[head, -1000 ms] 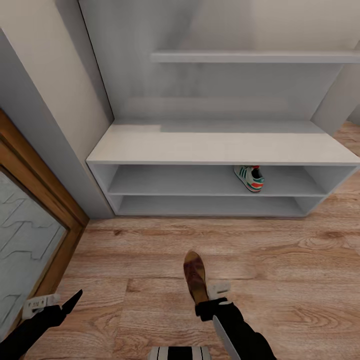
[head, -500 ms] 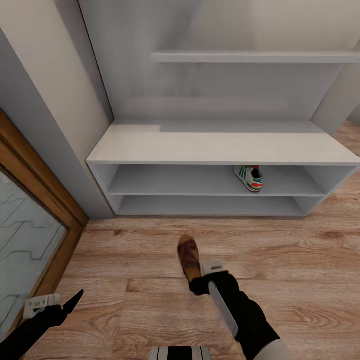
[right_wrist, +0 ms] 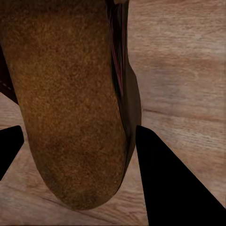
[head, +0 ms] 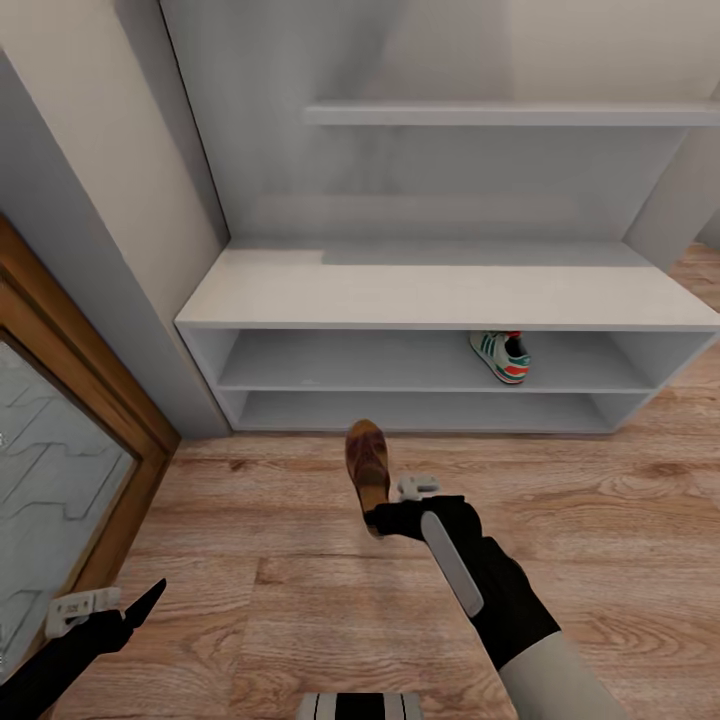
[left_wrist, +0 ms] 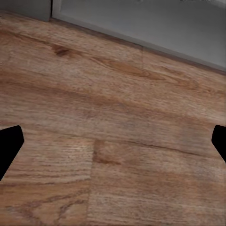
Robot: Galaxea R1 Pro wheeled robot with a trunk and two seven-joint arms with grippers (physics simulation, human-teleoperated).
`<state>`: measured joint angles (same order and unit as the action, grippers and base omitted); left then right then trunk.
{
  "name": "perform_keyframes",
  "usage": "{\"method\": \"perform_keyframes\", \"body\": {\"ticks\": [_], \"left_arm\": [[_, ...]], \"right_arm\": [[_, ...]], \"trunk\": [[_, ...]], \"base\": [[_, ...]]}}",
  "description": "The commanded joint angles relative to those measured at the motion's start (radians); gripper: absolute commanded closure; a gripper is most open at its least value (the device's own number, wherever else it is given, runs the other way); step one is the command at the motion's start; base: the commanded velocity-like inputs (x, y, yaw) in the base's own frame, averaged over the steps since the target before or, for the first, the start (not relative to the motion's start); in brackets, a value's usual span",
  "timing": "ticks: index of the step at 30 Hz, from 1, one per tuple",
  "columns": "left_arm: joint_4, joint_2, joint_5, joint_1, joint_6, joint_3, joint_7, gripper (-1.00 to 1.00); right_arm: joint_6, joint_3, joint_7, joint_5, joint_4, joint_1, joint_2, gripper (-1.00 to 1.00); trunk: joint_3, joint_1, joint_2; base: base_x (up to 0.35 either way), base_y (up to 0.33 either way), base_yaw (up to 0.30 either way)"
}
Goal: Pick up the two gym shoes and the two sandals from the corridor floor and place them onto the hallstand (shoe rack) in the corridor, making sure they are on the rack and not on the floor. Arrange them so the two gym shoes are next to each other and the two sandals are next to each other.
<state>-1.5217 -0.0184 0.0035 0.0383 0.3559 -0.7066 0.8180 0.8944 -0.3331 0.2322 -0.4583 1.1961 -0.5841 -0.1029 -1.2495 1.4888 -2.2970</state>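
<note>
Far left in head view: glass door w/ brown wood frame (head: 95, 340), grey paving pattern behind the pane. Just below it, low in the corner, the left hand (head: 112, 606) hangs over the corridor floor (head: 250, 500), nothing in it; in left wrist view its dark fingertips (left_wrist: 9, 146) sit at opposite edges, spread wide, bare planks between them and a grey strip of baseboard beyond. Moving right, the hallstand (head: 440, 290) stands vs. the back wall: pale grey top board, two open shoe shelves under it, one wall shelf (head: 510, 113) above. Centre: the right hand (head: 395, 505), arm reaching fwd from lower right, pinches one sandal (head: 367, 462) at its heel end; the sandal points toward the rack, toe near the front edge of the lower shelf, reddish-brown strap up. Cannot tell from head view whether it's lifted off the planks or brushing them. Right wrist view: tan footbed (right_wrist: 66, 103) between the two dark fingers (right_wrist: 165, 183), one finger touching the sandal's dark side edge, the other at the frame edge on the opposite side, wood floor behind. Right of centre, on the upper shoe shelf: one gym shoe (head: 499, 357), white w/ green stripes and red-orange heel, lying toward the shelf's right half, well apart from the sandal. Far right: more floor planks past the rack's end.
</note>
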Motion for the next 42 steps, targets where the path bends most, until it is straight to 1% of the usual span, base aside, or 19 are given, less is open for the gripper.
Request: {"method": "perform_keyframes", "body": {"ticks": [1, 3, 10, 13, 15, 16, 17, 19, 20, 22, 23, 26, 31, 33, 34, 35, 36, 38, 42], "left_arm": [[0.0, 0.0, 0.0, 0.0, 0.0, 0.0, 0.0, -1.0], [0.0, 0.0, 0.001, 0.0, 0.0, 0.0, 0.0, -1.0], [-0.001, 0.0, 0.0, 0.0, 0.0, -0.001, 0.0, -1.0], [-0.001, 0.0, 0.001, 0.0, 0.001, -0.004, 0.0, -1.0], [0.0, 0.0, 0.003, 0.0, 0.001, -0.004, 0.0, -1.0], [-0.001, 0.0, 0.004, 0.0, 0.001, -0.005, 0.0, -1.0], [0.0, 0.0, 0.004, 0.0, 0.001, -0.005, 0.0, -1.0], [0.0, 0.0, 0.005, 0.0, 0.001, -0.005, 0.0, -1.0], [0.0, 0.0, 0.005, 0.0, 0.001, -0.004, 0.0, -1.0], [0.0, 0.0, 0.005, 0.0, 0.001, -0.004, 0.0, -1.0], [0.0, 0.0, 0.005, 0.0, 0.002, -0.004, 0.0, -1.0], [0.0, 0.0, 0.005, 0.0, 0.002, -0.004, 0.0, -1.0], [-0.002, 0.0, 0.006, 0.0, 0.001, 0.004, 0.007, -1.0], [-0.002, 0.0, 0.011, 0.0, 0.001, 0.004, 0.084, -1.0], [-0.001, 0.0, 0.016, 0.0, 0.007, -0.003, 0.256, -1.0], [0.0, 0.0, 0.017, 0.0, 0.01, -0.004, 0.307, -1.0], [-0.001, 0.0, 0.017, 0.0, 0.011, -0.004, 0.329, -1.0], [-0.001, 0.0, 0.018, 0.0, 0.013, -0.004, 0.351, -1.0], [-0.001, 0.0, 0.019, 0.0, 0.014, -0.003, 0.365, -1.0]], "right_arm": [[0.0, 0.0, 0.001, -0.002, 0.007, 0.0, 0.0, 1.0], [0.0, 0.0, 0.001, -0.003, 0.026, 0.0, 0.0, 1.0], [0.0, 0.002, 0.001, -0.004, 0.041, 0.0, 0.001, 1.0], [0.0, 0.005, 0.001, -0.015, 0.041, 0.0, 0.001, 1.0], [0.0, 0.013, 0.001, -0.038, 0.042, 0.0, 0.001, 1.0], [0.0, 0.02, 0.001, -0.063, 0.042, 0.0, 0.001, 1.0], [0.0, 0.024, 0.001, -0.079, 0.042, 0.0, 0.001, 1.0], [0.0, 0.036, 0.001, -0.153, 0.042, 0.0, 0.0, 1.0], [0.0, 0.038, 0.001, -0.172, 0.042, 0.0, 0.0, 1.0], [0.0, 0.043, 0.001, -0.233, 0.042, 0.0, 0.001, 1.0], [0.0, 0.045, 0.001, -0.251, 0.042, 0.0, 0.001, 1.0], [0.0, 0.047, 0.001, -0.273, 0.042, 0.0, 0.002, 1.0], [0.0, 0.048, 0.002, -0.284, 0.042, 0.0, 0.002, 1.0], [0.0, 0.047, 0.002, -0.284, 0.042, 0.0, 0.002, 1.0], [0.0, 0.047, 0.002, -0.284, 0.042, 0.0, 0.002, 1.0], [0.0, 0.046, 0.002, -0.284, 0.042, 0.0, 0.002, 1.0], [0.0, 0.046, 0.002, -0.284, 0.042, 0.0, 0.002, 1.0], [0.0, 0.046, 0.002, -0.284, 0.042, 0.0, 0.002, 1.0], [0.0, 0.046, 0.002, -0.284, 0.042, 0.0, 0.002, 1.0]], "trunk": [[0.0, 0.0, 0.0], [0.0, 0.0, 0.0], [0.0, 0.0, 0.0], [0.0, 0.0, 0.0], [0.0, 0.0, 0.0], [0.0, 0.0, 0.0], [0.0, 0.0, 0.0], [0.0, 0.0, 0.0], [0.0, 0.0, 0.0], [0.0, 0.0, 0.0], [0.0, 0.0, 0.0], [0.0, 0.0, 0.0], [0.0, 0.0, 0.0], [0.0, 0.0, 0.0], [0.0, 0.0, 0.0], [0.0, 0.0, 0.0], [0.0, 0.0, 0.0], [0.0, 0.0, 0.0], [0.0, 0.0, 0.0]], "base": [[0.0, 0.108, 0.0], [0.0, 0.101, 0.0], [0.0, 0.029, 0.0], [0.0, 0.003, 0.0], [0.0, 0.001, 0.0], [0.0, 0.0, 0.0], [0.0, 0.0, 0.0], [0.0, 0.0, 0.0], [0.0, 0.0, 0.0], [0.0, 0.0, 0.0], [0.005, 0.006, 0.0], [0.036, 0.055, 0.0], [0.052, 0.121, 0.0], [0.009, 0.029, 0.0], [0.001, 0.005, 0.0], [0.001, 0.002, 0.0], [0.0, 0.002, 0.0], [0.0, 0.0, 0.0], [0.0, 0.0, 0.0]]}}
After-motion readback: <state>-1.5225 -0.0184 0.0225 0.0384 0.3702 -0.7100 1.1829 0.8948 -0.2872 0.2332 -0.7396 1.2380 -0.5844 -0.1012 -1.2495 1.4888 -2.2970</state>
